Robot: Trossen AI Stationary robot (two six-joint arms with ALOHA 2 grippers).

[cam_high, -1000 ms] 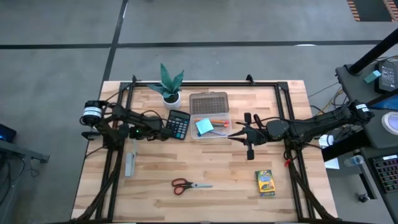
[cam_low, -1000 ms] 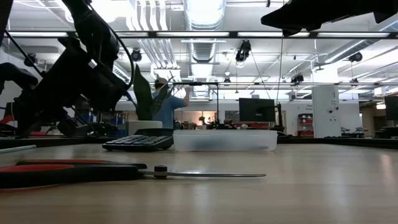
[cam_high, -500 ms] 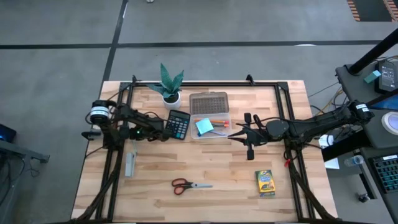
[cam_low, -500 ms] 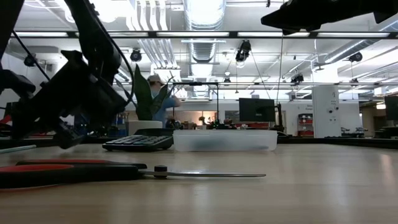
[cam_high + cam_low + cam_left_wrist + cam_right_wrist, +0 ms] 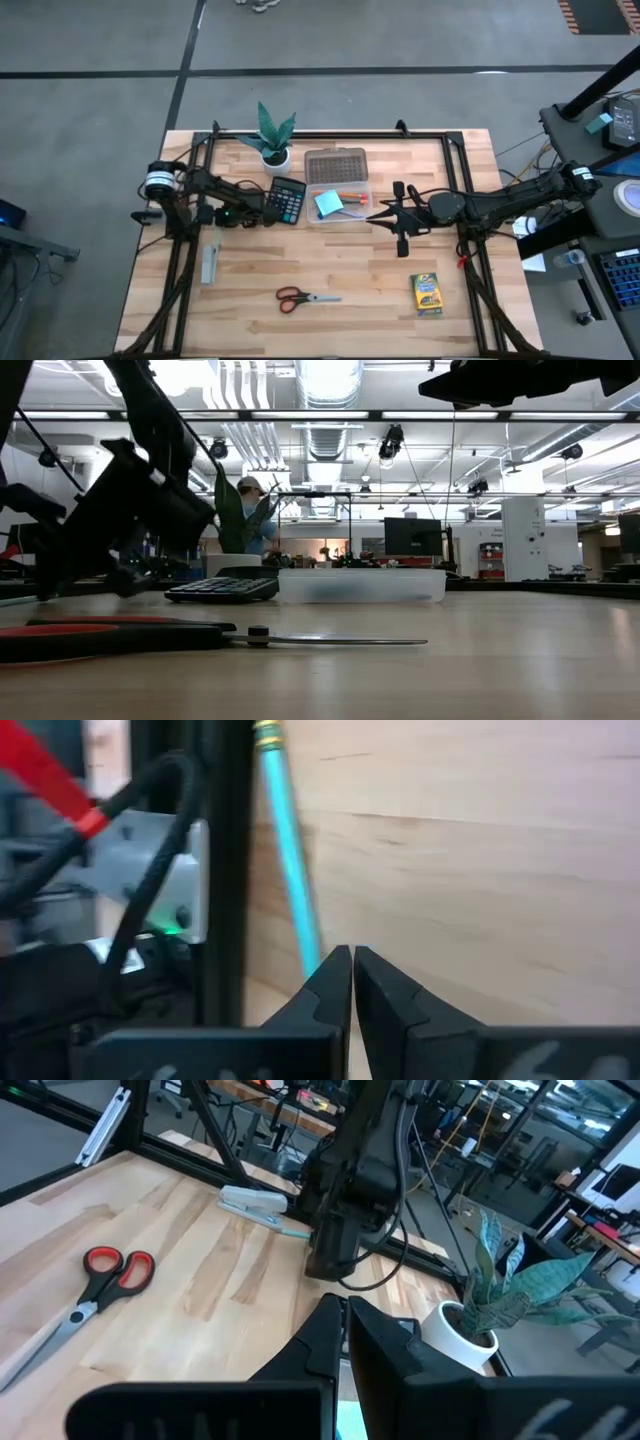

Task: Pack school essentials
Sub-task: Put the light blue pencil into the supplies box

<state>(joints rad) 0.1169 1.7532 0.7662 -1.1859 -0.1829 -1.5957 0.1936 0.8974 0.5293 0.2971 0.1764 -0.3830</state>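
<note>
A teal pencil [image 5: 290,860] with a brass ferrule lies on the table beside the black frame rail, next to a grey stapler [image 5: 208,263]. My left gripper [image 5: 351,956] is shut, with its tips low over the wood at the pencil's near end. My right gripper [image 5: 343,1306] is shut and hovers just right of the clear box [image 5: 338,203]. That box holds a light-blue note pad [image 5: 328,203] and orange pens [image 5: 351,196]. The red-handled scissors [image 5: 305,297] and the yellow-green crayon box [image 5: 427,293] lie flat near the table's near edge. My left gripper has its shut fingers [image 5: 325,982] right against the end of the teal pencil [image 5: 308,948], coming down at a slant. The finger hides the pencil's tip, so I cannot tell whether it touches. The pencil lies flat on the table.
A black calculator [image 5: 287,200] sits left of the clear box, whose grey lid [image 5: 335,163] lies open behind it. A potted plant [image 5: 272,138] stands at the far edge. Black frame rails [image 5: 185,270] run along both sides. Bare wood lies between the scissors and the box.
My left arm has swung its gripper down, ending low by the pencil and stapler. The right arm and all objects have stayed put.
</note>
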